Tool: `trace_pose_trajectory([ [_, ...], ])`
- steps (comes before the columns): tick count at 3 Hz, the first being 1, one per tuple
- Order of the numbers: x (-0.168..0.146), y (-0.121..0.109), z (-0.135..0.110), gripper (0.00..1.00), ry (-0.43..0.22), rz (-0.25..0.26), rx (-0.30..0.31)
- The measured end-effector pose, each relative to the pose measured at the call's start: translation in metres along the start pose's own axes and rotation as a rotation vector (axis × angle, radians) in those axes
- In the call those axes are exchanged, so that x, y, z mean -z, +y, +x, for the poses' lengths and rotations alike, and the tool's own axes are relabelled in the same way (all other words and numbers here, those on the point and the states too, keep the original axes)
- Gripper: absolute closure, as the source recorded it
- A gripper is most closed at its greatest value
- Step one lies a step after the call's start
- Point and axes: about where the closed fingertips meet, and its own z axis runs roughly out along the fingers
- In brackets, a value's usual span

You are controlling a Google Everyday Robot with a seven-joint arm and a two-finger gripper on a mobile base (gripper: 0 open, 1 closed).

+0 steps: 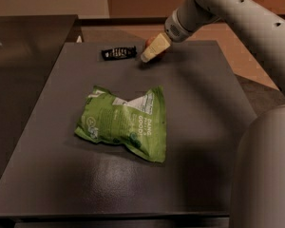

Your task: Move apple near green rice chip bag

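The green rice chip bag (126,122) lies crinkled in the middle of the dark table (204,103), its white label panel facing up. My gripper (152,49) is at the far side of the table, well behind the bag and just right of a small black wrapper. A sliver of the red apple (151,38) shows right behind the gripper's cream tip; most of the apple is hidden by it. The apple is apart from the bag, near the table's far edge.
A small black wrapper (118,53) lies at the far edge, left of the gripper. My white arm (237,18) reaches in from the upper right, and the robot's body (266,175) fills the right front corner. A dark counter (23,56) stands on the left.
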Motion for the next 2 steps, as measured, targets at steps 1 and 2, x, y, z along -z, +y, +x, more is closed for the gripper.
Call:
trace_pose_trajectory([
  [1,-0.009,-0.003,-0.001,0.0,-0.02,-0.012,-0.018],
  [2,-0.021,-0.005,0.0,0.0,-0.024,-0.024,-0.038],
])
